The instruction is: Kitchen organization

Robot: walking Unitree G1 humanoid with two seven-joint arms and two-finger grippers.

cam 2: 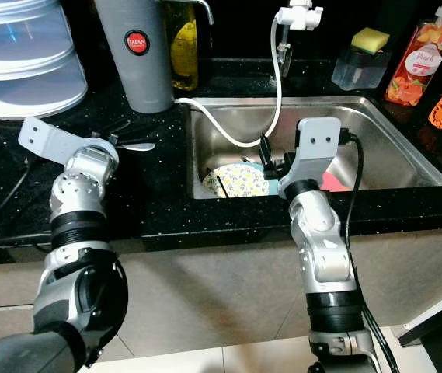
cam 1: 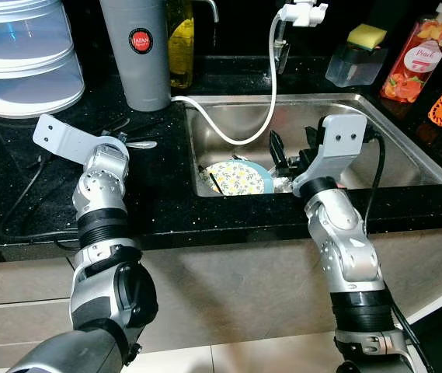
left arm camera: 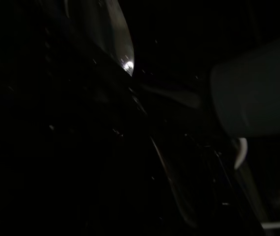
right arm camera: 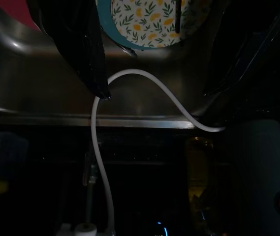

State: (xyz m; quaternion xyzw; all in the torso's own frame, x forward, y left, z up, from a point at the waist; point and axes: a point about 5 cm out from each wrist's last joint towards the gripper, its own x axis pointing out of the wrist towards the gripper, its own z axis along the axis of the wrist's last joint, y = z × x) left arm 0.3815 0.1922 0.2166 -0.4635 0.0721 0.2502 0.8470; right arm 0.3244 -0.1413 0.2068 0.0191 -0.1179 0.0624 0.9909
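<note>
In the sink [cam 1: 407,151], 1 floral plate [cam 1: 236,177] beneath the right gripper's [cam 1: 281,159] parted jaws.

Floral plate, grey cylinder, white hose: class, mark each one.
Floral plate [cam 1: 240,177], left eye view, patterned centre.
Grey cylinder [cam 1: 135,66], left eye view, its side wall.
White hose [cam 2: 276,85], right eye view, hanging stretch.

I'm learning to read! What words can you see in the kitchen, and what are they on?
"JAPAN" on the round red sticker of the tall grey cylinder container; the smaller line beneath is too blurred to read.
"Peach" on the white label of the orange-pink pump soap bottle; its other small print is too small to read.
</note>
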